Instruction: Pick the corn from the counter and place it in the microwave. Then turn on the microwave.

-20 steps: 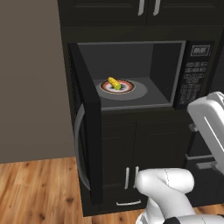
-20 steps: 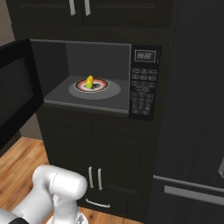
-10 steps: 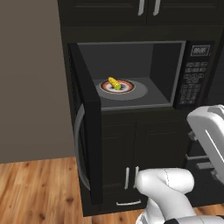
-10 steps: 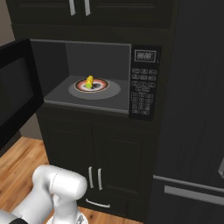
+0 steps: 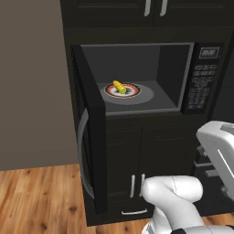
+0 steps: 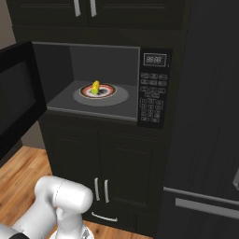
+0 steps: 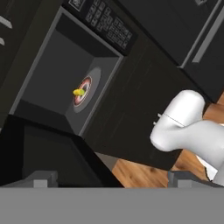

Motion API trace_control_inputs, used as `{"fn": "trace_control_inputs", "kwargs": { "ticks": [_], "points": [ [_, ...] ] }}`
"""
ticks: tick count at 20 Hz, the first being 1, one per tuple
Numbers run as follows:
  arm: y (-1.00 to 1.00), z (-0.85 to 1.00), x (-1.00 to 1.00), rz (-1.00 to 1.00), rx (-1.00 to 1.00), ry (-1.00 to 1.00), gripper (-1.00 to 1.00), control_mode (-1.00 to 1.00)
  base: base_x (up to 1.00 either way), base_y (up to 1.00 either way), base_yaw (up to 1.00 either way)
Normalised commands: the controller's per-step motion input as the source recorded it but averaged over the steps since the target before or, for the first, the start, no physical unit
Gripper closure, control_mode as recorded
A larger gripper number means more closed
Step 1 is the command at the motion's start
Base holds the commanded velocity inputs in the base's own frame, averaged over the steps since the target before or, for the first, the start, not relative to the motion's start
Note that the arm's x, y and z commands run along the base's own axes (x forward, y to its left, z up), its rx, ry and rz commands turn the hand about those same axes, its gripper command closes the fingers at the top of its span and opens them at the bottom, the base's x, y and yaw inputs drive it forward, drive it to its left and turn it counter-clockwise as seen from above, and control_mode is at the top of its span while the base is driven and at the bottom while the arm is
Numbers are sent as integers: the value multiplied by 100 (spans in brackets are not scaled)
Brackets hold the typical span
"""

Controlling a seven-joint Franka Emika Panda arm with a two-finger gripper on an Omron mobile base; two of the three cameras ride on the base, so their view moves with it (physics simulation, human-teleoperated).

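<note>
Fingers (image 7: 43, 179) of the gripper (image 7: 111, 180) stand spread about as wide as they go, one dark tip near each bottom corner of the hand view, with nothing between them. They are well back from the microwave, outside its cavity, and touch nothing.

The corn (image 5: 119, 87) lies on the turntable plate (image 5: 132, 93) inside the microwave (image 5: 137, 77), on the plate's left part as the left base view shows it. The cob is yellow with its green end pointing toward the front opening. In the right base view the corn (image 6: 95, 87) sits near the plate's middle, lying roughly front to back. In the hand view it is a small yellow spot (image 7: 79, 92) on the red-ringed plate (image 7: 85, 89).

The plate rests on a pale grey round tray (image 6: 119, 98) on the cavity floor, closer to the left wall than to the right one. The cavity walls are plain grey.

The microwave door (image 5: 91, 137) is swung fully open to the left, with its curved silver handle (image 5: 80, 157) along the outer edge. The keypad (image 6: 151, 100) runs down the right side of the front, with a small display (image 6: 154, 59) at its top.

Black cabinet doors (image 6: 112, 177) with thin silver handles (image 6: 101, 190) stand below the microwave, and more black cabinets (image 5: 151, 11) above it. A wooden floor (image 5: 41, 196) runs along the bottom left, under a grey-brown wall (image 5: 32, 82).
</note>
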Motion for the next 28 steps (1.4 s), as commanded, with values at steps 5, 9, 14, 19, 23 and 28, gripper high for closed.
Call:
{"fn": "trace_control_inputs", "kwargs": {
  "ticks": [5,9,14,19,23,28],
  "points": [
    [17,0,-7,-5,7,0,-100,-100,0,0,0],
    [24,-3,0,-4,8,2,-100,-100,0,0,0],
    [24,-6,-1,0,7,0,-100,-100,0,0,0],
    [27,-9,-1,0,8,0,-100,-100,0,0,0],
    [27,-13,0,0,9,0,-100,-100,0,0,0],
    [29,-14,2,0,7,0,-100,-100,0,0,0]
  ]
}}
